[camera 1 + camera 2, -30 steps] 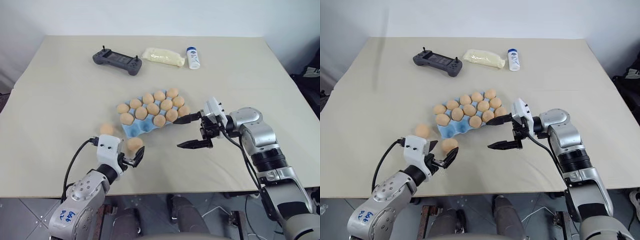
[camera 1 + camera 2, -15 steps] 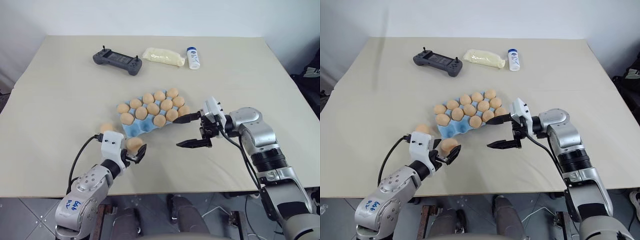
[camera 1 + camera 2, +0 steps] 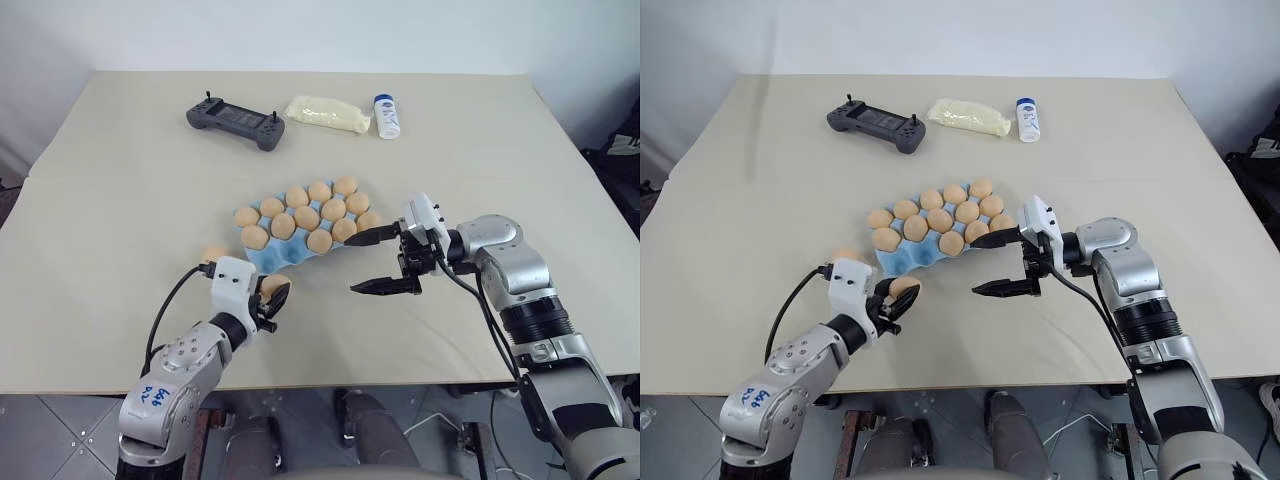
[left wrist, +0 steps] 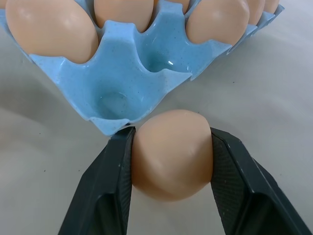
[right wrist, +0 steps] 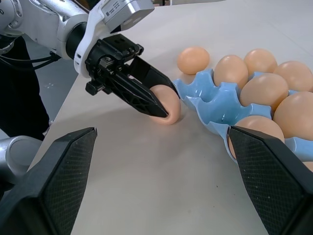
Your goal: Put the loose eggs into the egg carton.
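Table (image 3: 120,180): we see a beige tabletop from above, and give places as on a clock face laid over it.
Egg carton (image 3: 275,259): light blue, lidless, near the centre; most cups hold tan eggs, and the two cups at its 7 o'clock corner are bare.
Left gripper (image 4: 171,169): at 7 o'clock, its two black fingers pinch one loose egg (image 4: 172,154) from either side, just beside the carton's empty corner; the egg sits on the table.
Second loose egg (image 5: 193,59): on the table towards 8 o'clock of the carton, close to it, behind the left gripper's white housing.
Right gripper (image 3: 380,262): at 4 o'clock of the carton, pointing towards it, jaws spread wide and holding nothing.
Far edge: at 11 to 1 o'clock we find a dark game controller (image 3: 235,121), a pale plastic bag (image 3: 327,113) and a small white bottle (image 3: 386,116).
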